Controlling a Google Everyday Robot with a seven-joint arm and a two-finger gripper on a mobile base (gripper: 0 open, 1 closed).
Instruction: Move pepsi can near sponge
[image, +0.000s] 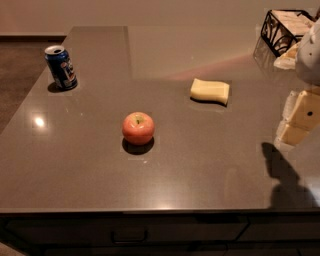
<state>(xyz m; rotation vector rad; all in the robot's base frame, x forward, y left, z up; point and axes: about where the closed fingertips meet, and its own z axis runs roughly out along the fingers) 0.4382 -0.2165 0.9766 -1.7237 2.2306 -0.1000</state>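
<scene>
**Layout, referenced to the apple**

The apple (138, 128) sits near the middle of the tabletop (200, 165) and serves as the reference point.

- The pepsi can (61, 67) stands on its base far behind and to the left of the apple, close to the left edge of the tabletop. It is well apart from every other item. Standing upright with free space around it, it probably allows a side approach without obstruction.
- The sponge (210, 91) lies flat behind and to the right of the apple, well apart from the can. Lying flat, it is unlikely to shift and suits use as a fixed target.
- The gripper (299, 120) hangs at the right edge of the view, far to the right of the apple and beyond the sponge. It holds nothing and touches nothing. It is open.
- A wire basket (282, 30) stands far behind and to the right of the apple.

**Task status**

The can is not yet near the sponge. The apple lies in front of the straight line between them, so a direct carry probably passes behind it.

**Item count**

- Can: one
- Sponge: one
- Apple: one
- Basket: one
- Gripper: one
</scene>
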